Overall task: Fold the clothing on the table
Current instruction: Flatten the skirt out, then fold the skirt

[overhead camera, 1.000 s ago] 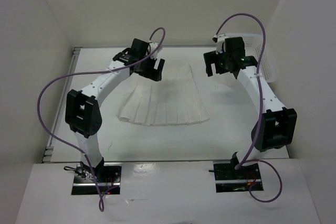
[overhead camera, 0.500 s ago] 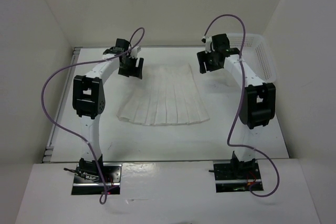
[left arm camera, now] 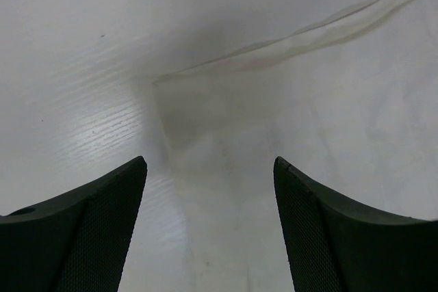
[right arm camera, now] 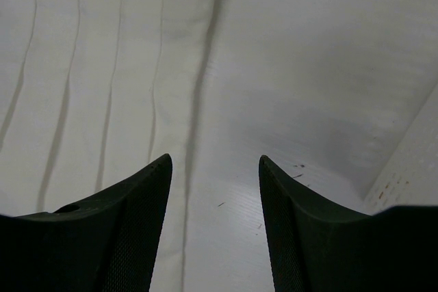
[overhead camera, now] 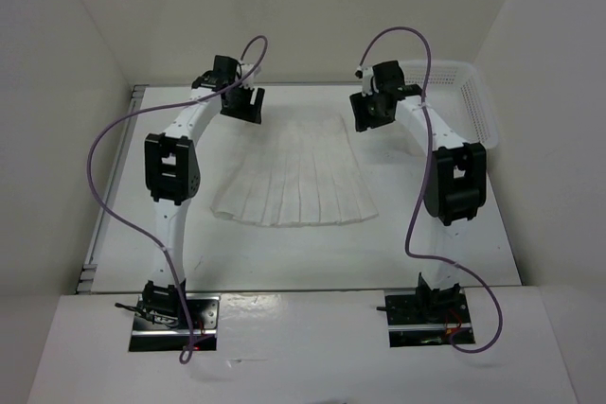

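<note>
Clothing (overhead camera: 301,177) lies flat, mid tabletop (overhead camera: 445,243). Your left arm stretches far out, left hand (left arm camera: 209,160) tipped down over the far-left corner, jaws wide, holding nothing. Right hand (right arm camera: 215,157) does the same at the far-right edge, jaws narrower but apart, empty.

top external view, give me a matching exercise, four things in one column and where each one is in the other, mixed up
1 clothing
2 basket
3 left gripper
4 right gripper

A far right corner of the table
B over the clothing's far left corner
C spread flat in the middle
D over the clothing's far right corner

Pairs: 1-C, 2-A, 3-B, 4-D
</note>
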Controlling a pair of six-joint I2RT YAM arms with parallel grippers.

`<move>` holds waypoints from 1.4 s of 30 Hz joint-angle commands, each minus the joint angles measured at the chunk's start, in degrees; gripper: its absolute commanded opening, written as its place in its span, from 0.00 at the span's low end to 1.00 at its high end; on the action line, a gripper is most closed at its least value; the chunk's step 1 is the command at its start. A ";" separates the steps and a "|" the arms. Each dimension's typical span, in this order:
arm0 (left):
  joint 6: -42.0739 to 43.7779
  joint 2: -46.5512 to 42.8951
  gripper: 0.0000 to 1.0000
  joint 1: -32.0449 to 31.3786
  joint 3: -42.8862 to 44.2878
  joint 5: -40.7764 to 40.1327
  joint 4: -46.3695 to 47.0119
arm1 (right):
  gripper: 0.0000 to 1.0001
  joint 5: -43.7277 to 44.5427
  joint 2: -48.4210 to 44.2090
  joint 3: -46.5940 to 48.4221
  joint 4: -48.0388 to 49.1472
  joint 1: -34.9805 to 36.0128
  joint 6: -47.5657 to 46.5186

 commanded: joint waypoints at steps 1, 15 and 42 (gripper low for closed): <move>2.43 3.45 0.81 0.27 3.59 -0.70 -3.48 | 0.59 -0.49 0.44 2.69 0.06 0.82 0.16; 4.54 12.07 0.74 2.38 20.03 -2.98 -12.80 | 0.62 -1.01 6.51 10.77 -1.69 3.02 -0.36; 7.62 20.24 0.70 0.71 27.94 3.00 -18.16 | 0.65 0.83 18.01 22.47 -2.40 3.54 -0.89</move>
